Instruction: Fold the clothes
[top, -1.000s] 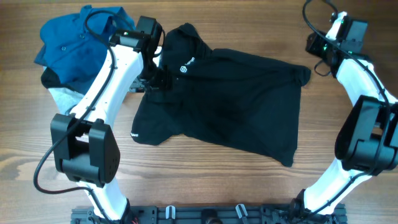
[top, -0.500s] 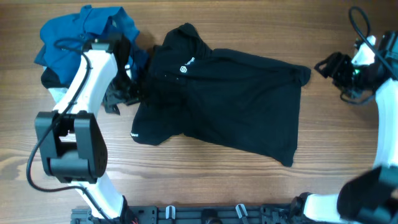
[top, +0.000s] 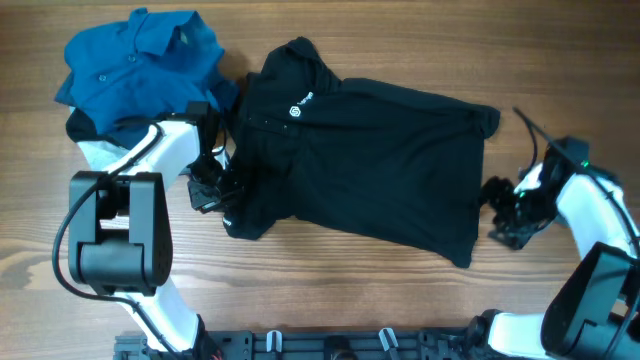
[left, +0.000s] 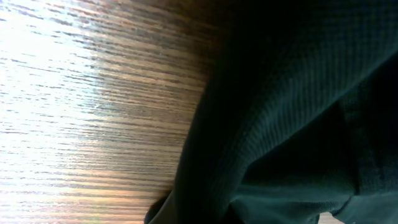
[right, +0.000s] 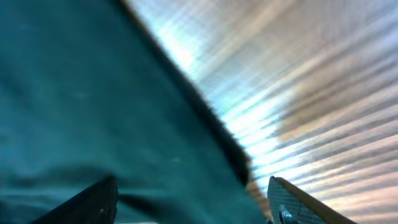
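Left jaws clamp the black shirt (top: 380, 160) at its edge; right jaws gape astride its hem.

The overhead camera looks straight down on the whole wooden surface (top: 330, 295). Each wrist camera sits very close and low, facing the black shirt (top: 380, 160) edge where it meets bare wood, a part the overhead also shows.
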